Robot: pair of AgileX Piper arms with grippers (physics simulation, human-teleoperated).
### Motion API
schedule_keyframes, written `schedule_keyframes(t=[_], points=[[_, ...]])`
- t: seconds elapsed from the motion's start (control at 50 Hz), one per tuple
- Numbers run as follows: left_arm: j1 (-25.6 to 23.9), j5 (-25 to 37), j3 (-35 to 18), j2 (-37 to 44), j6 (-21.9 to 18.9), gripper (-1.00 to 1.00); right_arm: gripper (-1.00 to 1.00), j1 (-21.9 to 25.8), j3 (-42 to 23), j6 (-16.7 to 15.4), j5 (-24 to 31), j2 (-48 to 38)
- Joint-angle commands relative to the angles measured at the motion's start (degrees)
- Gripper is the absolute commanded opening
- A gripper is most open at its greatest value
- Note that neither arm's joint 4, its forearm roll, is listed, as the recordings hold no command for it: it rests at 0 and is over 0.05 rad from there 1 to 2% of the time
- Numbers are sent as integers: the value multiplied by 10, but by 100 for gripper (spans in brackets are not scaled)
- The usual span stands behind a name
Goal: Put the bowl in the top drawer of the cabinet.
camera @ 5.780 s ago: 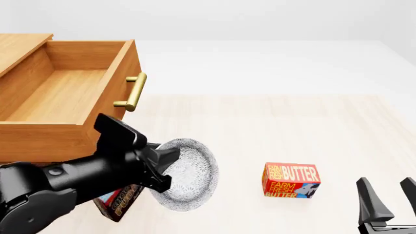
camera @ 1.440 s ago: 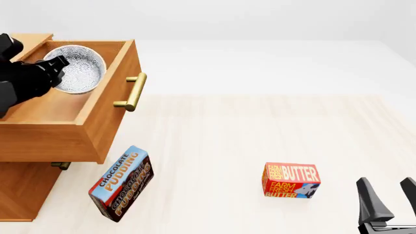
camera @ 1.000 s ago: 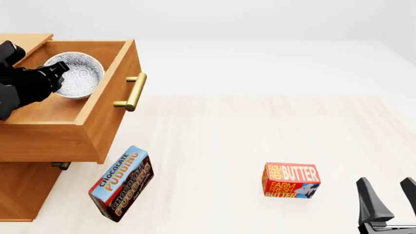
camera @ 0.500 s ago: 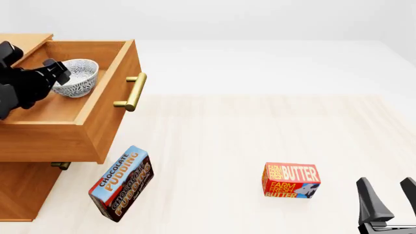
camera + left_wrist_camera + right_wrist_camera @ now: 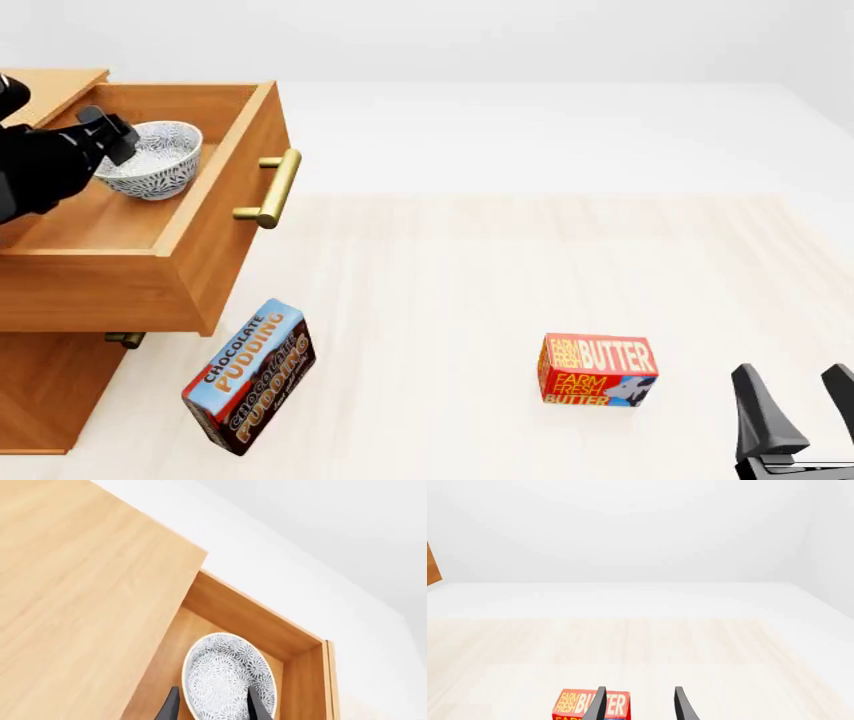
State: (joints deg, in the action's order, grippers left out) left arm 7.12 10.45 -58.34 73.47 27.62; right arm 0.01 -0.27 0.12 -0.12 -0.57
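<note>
Now the bowl (image 5: 151, 158) sits upright inside the top drawer (image 5: 220, 235) of the cabinet (image 5: 40, 395), just ahead of my left jaws (image 5: 110, 137), which are spread apart and grasp nothing. My right jaws (image 5: 801, 408) hang parted over the surface (image 5: 534, 270), with the butter box (image 5: 597, 370) to the left of them.
</note>
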Motion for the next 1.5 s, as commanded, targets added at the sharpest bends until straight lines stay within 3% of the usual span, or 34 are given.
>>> schedule_keyframes(t=[0.02,0.16,0.22,0.48,0.8,0.84,1.5], points=[[4,13,2,-29,-17,100,100,0,0,0,0,1],[7,19,8,-49,-34,100,100,0,0,0,0,1],[16,17,9,-70,-60,100,100,0,0,0,0,1],[11,27,19,-75,-65,100,100,0,0,0,0,1],[1,46,30,-118,-103,100,100,0,0,0,0,1],[-19,51,29,-121,-115,100,100,0,0,0,0,1],[-51,96,54,-218,-159,100,100,0,0,0,0,1]])
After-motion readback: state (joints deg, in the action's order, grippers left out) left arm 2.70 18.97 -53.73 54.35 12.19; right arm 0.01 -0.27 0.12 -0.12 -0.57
